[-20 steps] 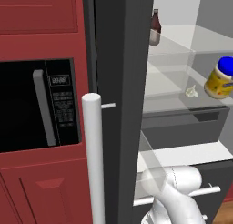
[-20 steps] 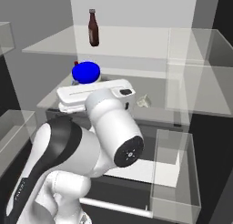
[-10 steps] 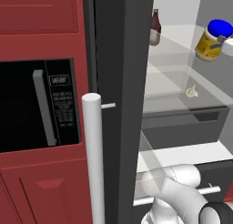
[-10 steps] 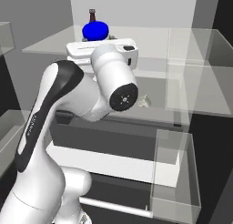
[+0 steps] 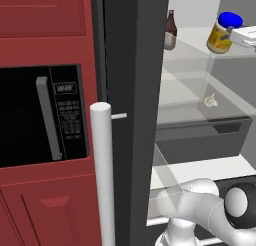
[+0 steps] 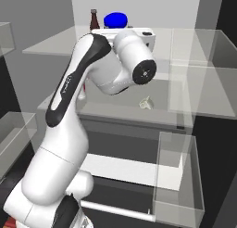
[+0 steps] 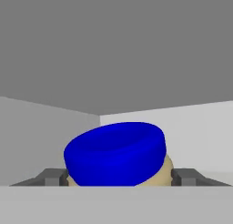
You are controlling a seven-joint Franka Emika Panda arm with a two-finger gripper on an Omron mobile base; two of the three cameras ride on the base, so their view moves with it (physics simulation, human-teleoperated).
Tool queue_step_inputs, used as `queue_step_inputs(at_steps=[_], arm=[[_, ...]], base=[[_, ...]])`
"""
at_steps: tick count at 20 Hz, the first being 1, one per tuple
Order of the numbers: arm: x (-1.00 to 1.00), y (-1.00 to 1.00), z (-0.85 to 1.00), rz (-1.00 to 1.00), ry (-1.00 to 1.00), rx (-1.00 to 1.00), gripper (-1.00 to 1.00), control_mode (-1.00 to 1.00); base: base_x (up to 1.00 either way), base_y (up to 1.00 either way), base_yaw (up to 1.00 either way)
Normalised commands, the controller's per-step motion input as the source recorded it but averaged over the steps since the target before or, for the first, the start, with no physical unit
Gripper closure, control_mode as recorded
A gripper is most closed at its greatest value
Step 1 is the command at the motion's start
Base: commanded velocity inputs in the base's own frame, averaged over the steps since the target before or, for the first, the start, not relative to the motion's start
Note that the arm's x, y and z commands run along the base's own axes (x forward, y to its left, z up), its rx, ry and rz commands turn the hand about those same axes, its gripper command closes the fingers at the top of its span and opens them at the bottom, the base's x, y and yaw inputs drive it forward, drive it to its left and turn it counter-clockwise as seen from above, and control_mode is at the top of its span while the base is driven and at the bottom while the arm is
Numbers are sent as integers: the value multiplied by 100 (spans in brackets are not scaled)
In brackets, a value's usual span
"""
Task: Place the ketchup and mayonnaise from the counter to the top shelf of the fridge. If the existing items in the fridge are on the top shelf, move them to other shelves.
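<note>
The mayonnaise jar, blue-capped with a yellow label over a pale body, sits clamped between the fingers of the gripper and hangs tilted over the top shelf of the open fridge, toward that shelf's front right edge as the left base view gives it; whether its base touches the glass cannot be told from here. In the hand view the two dark fingers stand wide apart on either side of the jar's shoulder just under the cap, which suits so broad a thing; the hold is across the body, not on the lid, and that is the better place, since a screw cap may turn in the grip.

The jar looks stiff and smooth-walled, probably moderately heavy if full, so it may slip if the squeeze is eased before it rests flat; being tilted, it should be levelled before release, or it could topple on the slick glass.

A brown bottle stands upright near the front left of the top shelf, well apart from the jar in the left base view; it may be an existing item that the task wants moved lower. A small pale object lies on the middle shelf, near its right side.
</note>
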Motion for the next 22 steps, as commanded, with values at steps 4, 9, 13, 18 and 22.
queue_step_inputs(at_steps=[4, 9, 13, 18, 22], arm=[[96, 0, 0, -5, 14, 0, 100, -100], [95, -2, 0, -4, 13, 0, 100, -100], [50, -9, 1, 0, 7, 1, 100, -100], [5, -2, -1, 0, 0, 0, 100, -100], [10, -5, -17, 0, 0, 0, 100, -100]], base=[[0, 0, 0], [0, 0, 0], [0, 0, 0], [0, 0, 0], [0, 0, 0]])
